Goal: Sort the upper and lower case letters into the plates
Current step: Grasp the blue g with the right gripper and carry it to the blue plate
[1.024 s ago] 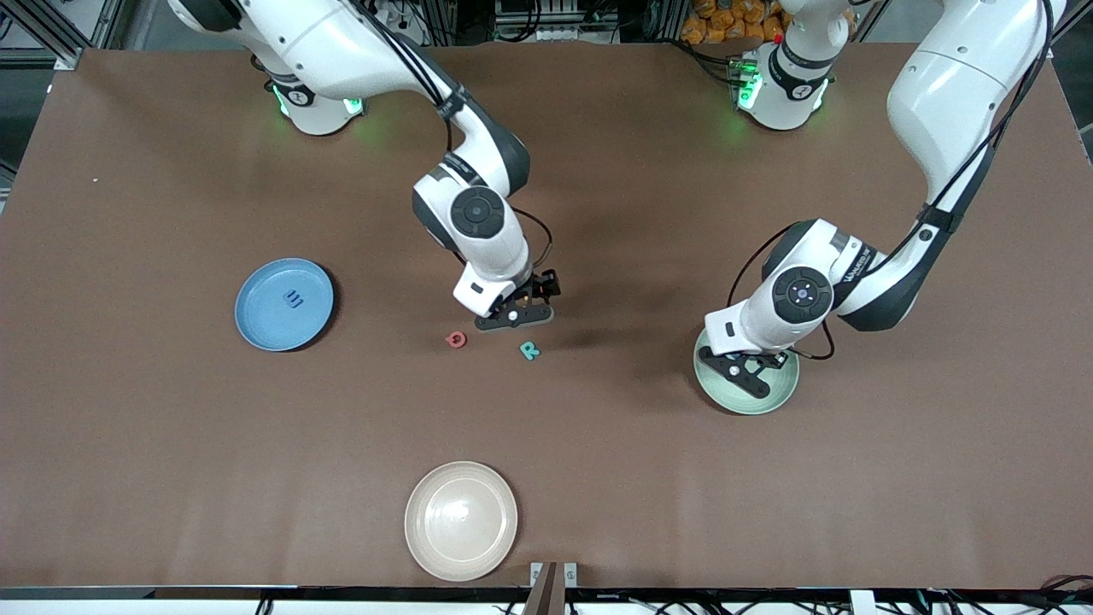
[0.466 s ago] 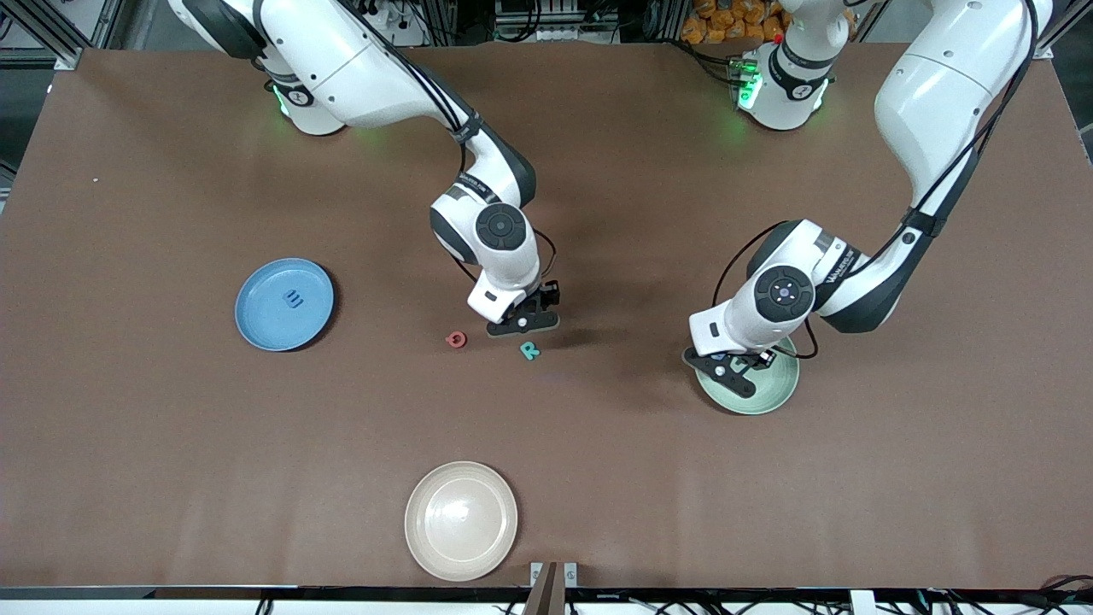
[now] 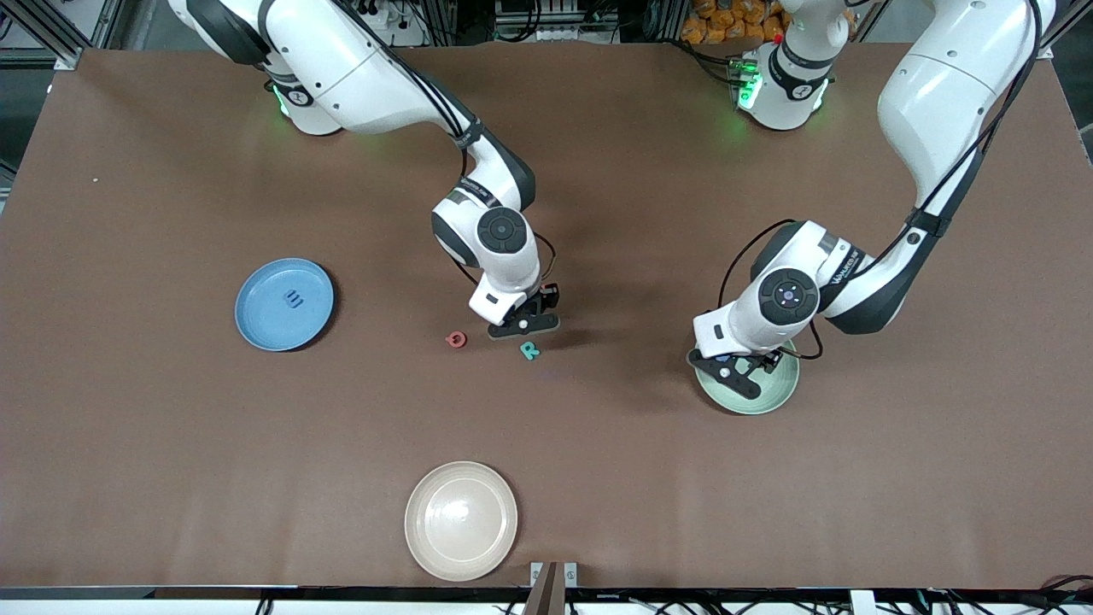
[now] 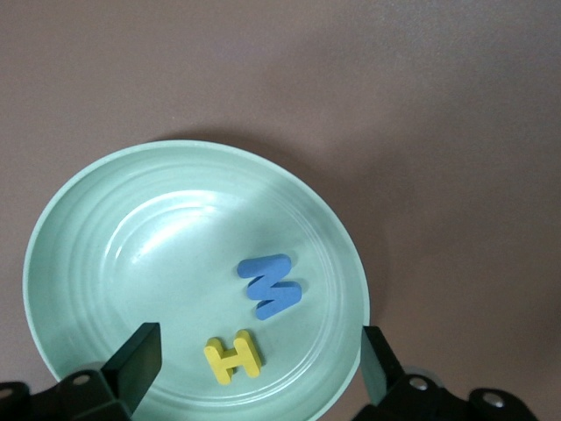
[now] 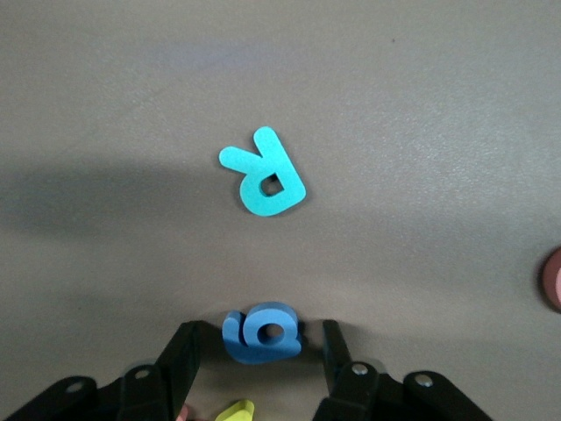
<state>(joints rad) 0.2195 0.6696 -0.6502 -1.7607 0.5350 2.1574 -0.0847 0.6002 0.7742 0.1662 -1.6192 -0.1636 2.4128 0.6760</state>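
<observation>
Right gripper [image 5: 259,338] sits low on the table, jaws spread and straddling the blue lowercase letter [image 5: 261,333] without touching it. If they pinch off-centre, the thin letter could tilt or skid toward the teal R [image 5: 262,173]. Left gripper [image 3: 734,372] hangs spread and empty over the pale green plate [image 4: 105,228] holding the blue M [image 4: 270,287] and yellow H [image 4: 233,357] — dipping lower could knock them.

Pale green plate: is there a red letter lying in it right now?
No. The left wrist view shows only a blue letter and a yellow letter H lying in the pale green plate.
</observation>
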